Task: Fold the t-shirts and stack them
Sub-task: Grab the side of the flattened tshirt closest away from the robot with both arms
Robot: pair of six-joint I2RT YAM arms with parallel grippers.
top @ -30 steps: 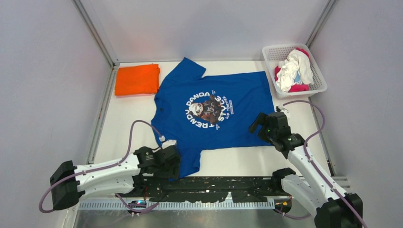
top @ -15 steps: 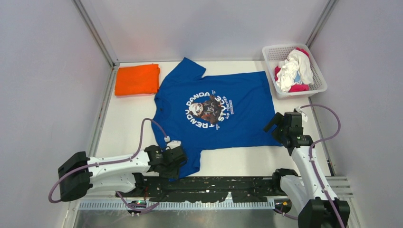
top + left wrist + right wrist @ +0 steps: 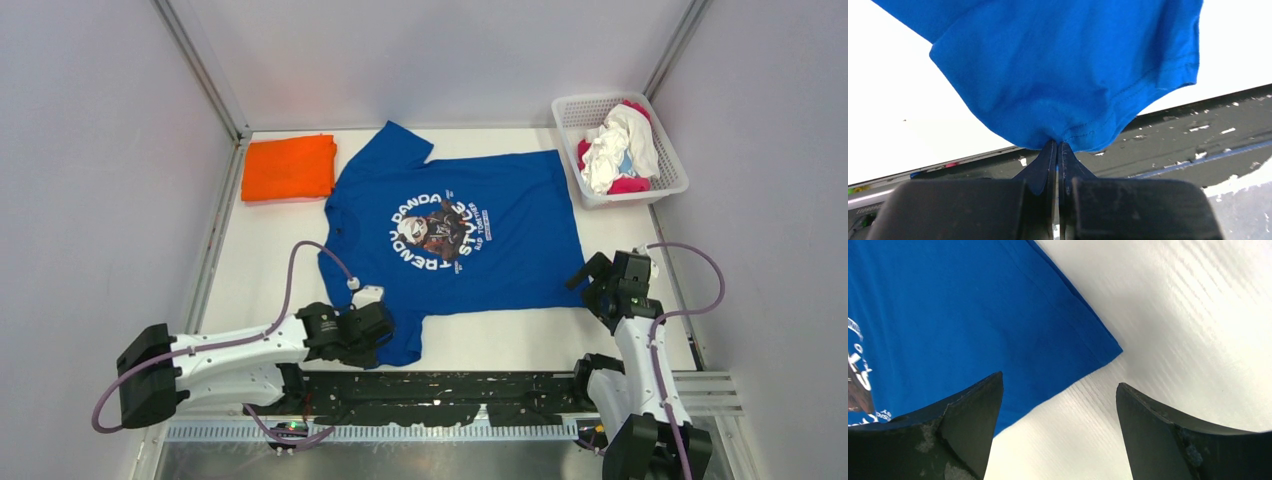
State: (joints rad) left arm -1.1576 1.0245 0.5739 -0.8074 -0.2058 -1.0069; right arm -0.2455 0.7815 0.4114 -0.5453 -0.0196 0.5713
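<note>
A royal blue t-shirt point(image 3: 480, 250) with a round white-lettered print lies spread flat on the white table. Its near sleeve point(image 3: 1063, 75) bunches into my left gripper point(image 3: 1057, 145), which is shut on the sleeve's hem at the shirt's near-left corner point(image 3: 385, 330). My right gripper point(image 3: 592, 285) stands open just off the shirt's near-right hem corner point(image 3: 1108, 347), with bare table between its fingers point(image 3: 1058, 380). A folded orange t-shirt point(image 3: 290, 167) lies at the far left. White point(image 3: 620, 145) and magenta point(image 3: 630, 185) t-shirts sit crumpled in the basket.
A white lattice basket point(image 3: 565, 135) stands at the far right corner. The black base rail point(image 3: 450, 395) runs along the near edge, just under the held sleeve. Grey walls close in the left, back and right sides.
My left gripper has shut on the blue sleeve and shifted slightly right. The right arm has swung right, off the shirt's near edge and out past its hem corner.
</note>
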